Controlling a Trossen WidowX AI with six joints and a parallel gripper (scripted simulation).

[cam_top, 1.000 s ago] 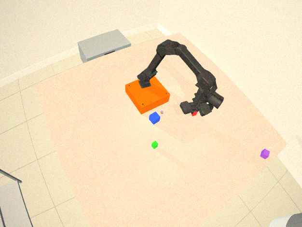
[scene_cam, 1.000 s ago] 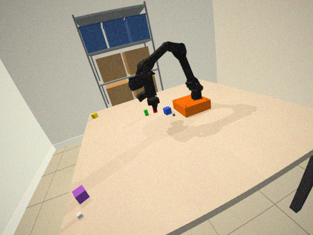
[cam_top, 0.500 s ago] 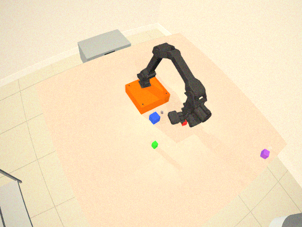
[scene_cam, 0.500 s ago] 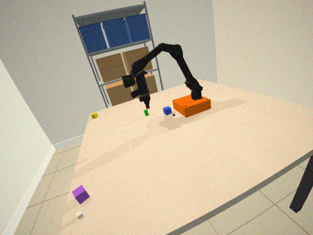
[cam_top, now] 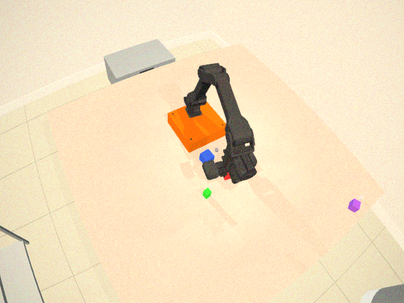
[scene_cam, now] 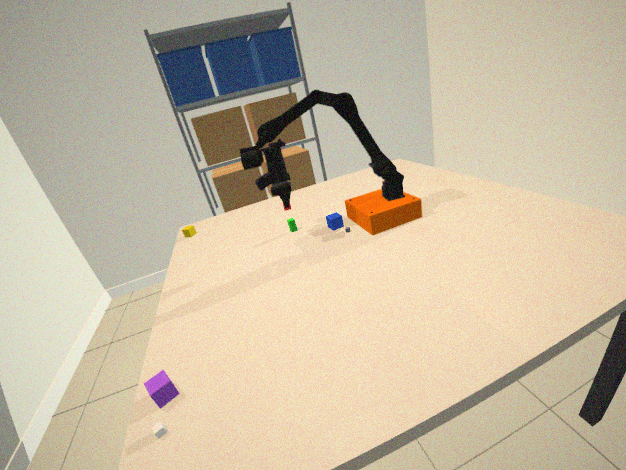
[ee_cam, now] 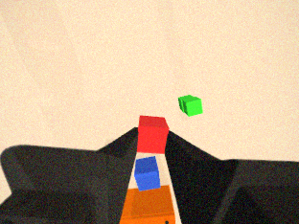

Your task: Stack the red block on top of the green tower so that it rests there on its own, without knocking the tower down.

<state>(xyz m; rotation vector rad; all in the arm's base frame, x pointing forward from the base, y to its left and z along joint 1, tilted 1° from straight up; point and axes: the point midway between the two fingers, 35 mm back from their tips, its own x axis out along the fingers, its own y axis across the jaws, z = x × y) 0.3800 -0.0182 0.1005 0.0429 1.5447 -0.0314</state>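
Observation:
The red block [cam_top: 226, 176] [scene_cam: 287, 207] [ee_cam: 152, 135] is held between the fingertips of my gripper [scene_cam: 286, 205] [ee_cam: 150, 132], which is shut on it and holds it above the table. The green tower [cam_top: 207, 193] [scene_cam: 292, 225] [ee_cam: 191, 105] is a small upright stack on the table. In the wrist view it lies ahead and to the right of the red block, apart from it. In the top view the arm hides my fingers and most of the red block.
A blue block [cam_top: 206, 156] [scene_cam: 334, 221] [ee_cam: 147, 173] and a tiny grey cube [cam_top: 216, 149] [scene_cam: 347, 229] stand near the orange base [cam_top: 199, 130] [scene_cam: 394, 217] [ee_cam: 149, 206]. A purple block [cam_top: 354, 205] [scene_cam: 161, 389], a white cube [scene_cam: 159, 430] and a yellow block [scene_cam: 189, 231] are farther off.

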